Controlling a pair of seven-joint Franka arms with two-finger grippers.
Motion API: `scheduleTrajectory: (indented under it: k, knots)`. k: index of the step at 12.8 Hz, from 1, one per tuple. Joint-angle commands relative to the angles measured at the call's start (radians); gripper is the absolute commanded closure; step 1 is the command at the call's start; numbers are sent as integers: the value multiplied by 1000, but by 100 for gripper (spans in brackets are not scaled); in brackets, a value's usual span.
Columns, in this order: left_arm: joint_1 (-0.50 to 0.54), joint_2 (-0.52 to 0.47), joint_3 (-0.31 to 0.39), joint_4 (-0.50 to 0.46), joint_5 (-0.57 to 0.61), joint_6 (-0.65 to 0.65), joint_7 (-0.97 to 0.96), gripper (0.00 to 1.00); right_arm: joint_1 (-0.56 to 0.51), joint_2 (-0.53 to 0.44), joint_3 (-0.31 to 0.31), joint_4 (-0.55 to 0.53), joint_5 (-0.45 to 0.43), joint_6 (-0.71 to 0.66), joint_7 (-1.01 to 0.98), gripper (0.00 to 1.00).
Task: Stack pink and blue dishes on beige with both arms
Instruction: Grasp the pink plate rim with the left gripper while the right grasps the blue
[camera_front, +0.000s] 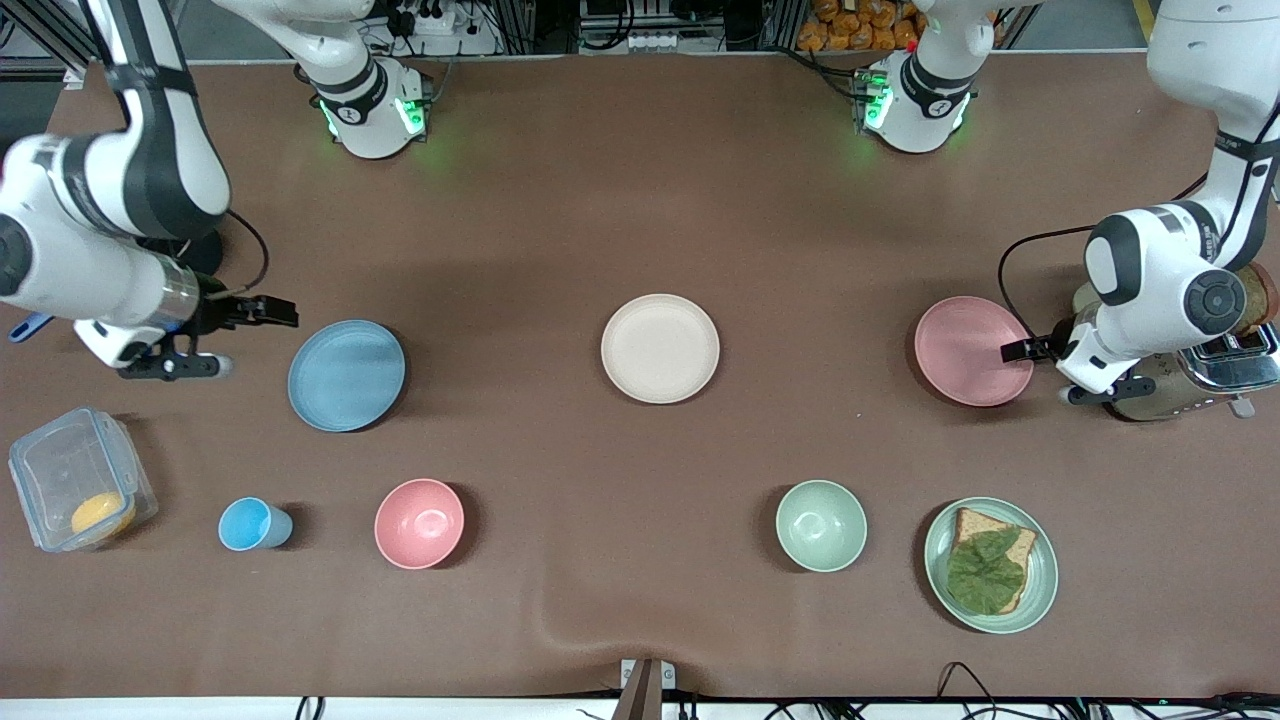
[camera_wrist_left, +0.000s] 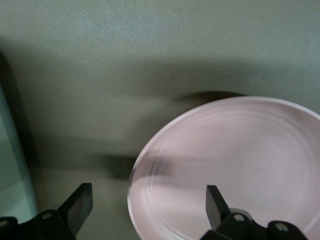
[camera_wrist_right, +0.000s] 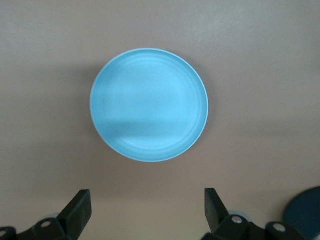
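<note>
A: Start at the right arm's end. What sits around the blue plate?

B: A clear box with something orange inside, then a blue cup and a pink bowl, all nearer the front camera than the plate. The right gripper hangs beside the plate's rim, jaws spread, holding nothing.

A: And the middle?

B: The beige plate lies alone mid-table, bare, with open cloth between it and both other plates.

A: Toward the left arm's end?

B: A green bowl and a green plate with bread and a leaf, both nearer the camera than the pink plate. A toaster stands just beside the left arm. The left gripper is at the pink plate's rim, fingers apart, empty.

A: Do the wrist views add anything?

B: The left wrist view shows one finger over the pink plate, the other off it. The right wrist view shows the blue plate whole, clear of both fingers.
</note>
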Motion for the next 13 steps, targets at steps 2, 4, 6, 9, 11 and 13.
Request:
scheduleTrajectory:
  k: [2, 4, 6, 9, 11, 13]
  knots:
    - [2, 38, -5, 15, 20, 36, 44, 0, -40, 137, 3, 10, -7, 101, -1, 0]
    - [1, 38, -5, 17, 21, 36, 46, 20, -79, 191, 3, 8, -7, 137, -1, 0]
    - [1, 46, -5, 18, 21, 36, 46, 38, -99, 223, 3, 8, -7, 169, -28, 0]
    - [-4, 44, -5, 18, 21, 36, 46, 76, -108, 273, 3, 8, -7, 221, -30, 0]
    - [-4, 40, -7, 18, 21, 36, 46, 100, -116, 306, 3, 10, -4, 236, -30, 0]
    - [-4, 17, -8, 21, 21, 32, 55, 100, -116, 324, 4, 10, -1, 236, -30, 0]
